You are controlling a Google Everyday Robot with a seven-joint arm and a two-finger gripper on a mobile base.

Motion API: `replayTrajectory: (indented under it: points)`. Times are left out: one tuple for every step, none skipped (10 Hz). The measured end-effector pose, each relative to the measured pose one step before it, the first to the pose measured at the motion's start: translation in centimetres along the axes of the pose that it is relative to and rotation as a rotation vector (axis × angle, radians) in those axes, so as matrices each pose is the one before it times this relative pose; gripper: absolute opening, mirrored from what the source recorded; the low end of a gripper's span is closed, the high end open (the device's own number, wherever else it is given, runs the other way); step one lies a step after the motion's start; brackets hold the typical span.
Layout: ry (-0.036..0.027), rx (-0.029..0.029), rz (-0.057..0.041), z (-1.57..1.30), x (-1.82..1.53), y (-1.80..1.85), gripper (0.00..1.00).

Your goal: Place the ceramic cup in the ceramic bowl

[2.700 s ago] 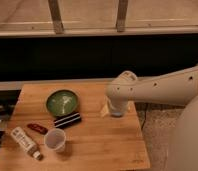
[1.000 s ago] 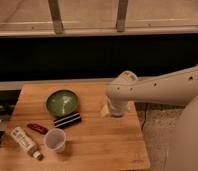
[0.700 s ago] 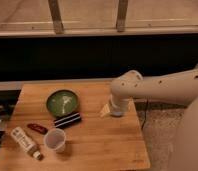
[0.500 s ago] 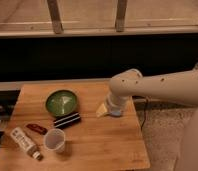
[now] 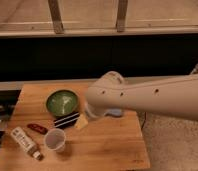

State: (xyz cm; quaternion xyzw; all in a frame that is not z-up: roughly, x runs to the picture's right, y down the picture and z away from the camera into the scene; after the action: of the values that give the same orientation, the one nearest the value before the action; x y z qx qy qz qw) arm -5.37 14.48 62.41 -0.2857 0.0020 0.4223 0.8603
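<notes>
The ceramic bowl [image 5: 62, 102], green with a dark rim, sits on the back left of the wooden table [image 5: 107, 147]. The ceramic cup [image 5: 55, 140], pale and without a handle, stands upright near the front left, well in front of the bowl. My white arm [image 5: 152, 97] reaches in from the right and ends just right of the bowl. My gripper [image 5: 83, 120] shows only as a pale tip under the arm's end, between bowl and cup, above the table and open with nothing in it. The arm hides most of it.
A dark striped packet [image 5: 67, 120] lies between bowl and cup. A small red object [image 5: 37, 128] and a white tube-like bottle [image 5: 26, 142] lie at the front left. A dark wall with a window ledge runs behind the table.
My arm has swung left and forward over the table, so its end and the gripper now sit close to the bowl. Nothing on the table has moved.
</notes>
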Motion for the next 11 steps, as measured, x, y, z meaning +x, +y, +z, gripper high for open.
replayTrajectory:
  points:
    - [-0.01080, -0.00110, -0.02579, -0.459, -0.077, 1.413, 0.80]
    - [-0.00604, 0.00295, -0.01421, -0.275, 0.026, 0.646, 0.80]
    - [0.00058, -0.00051, 0.00106, 0.020, 0.040, 0.029, 0.80]
    - [0.00016, -0.00070, -0.00074, 0.020, -0.044, 0.066, 0.80]
    - [0.00577, -0.00086, -0.00087, 0.170, 0.045, 0.017, 0.80]
    - [0.01082, 0.00333, -0.00966, 0.451, -0.168, -0.066, 0.80]
    - [0.01525, 0.00088, -0.01511, 1.320, -0.686, 0.244, 0.80]
    - [0.00981, -0.00287, -0.01424, 0.993, -0.858, 0.483, 0.80]
    - [0.01397, -0.00312, -0.02317, 1.583, -1.399, 0.584, 0.80]
    - [0.00902, -0.00521, -0.01213, 1.280, -0.780, 0.150, 0.80]
    - [0.00375, -0.01488, -0.00343, 1.079, -0.446, 0.223, 0.80]
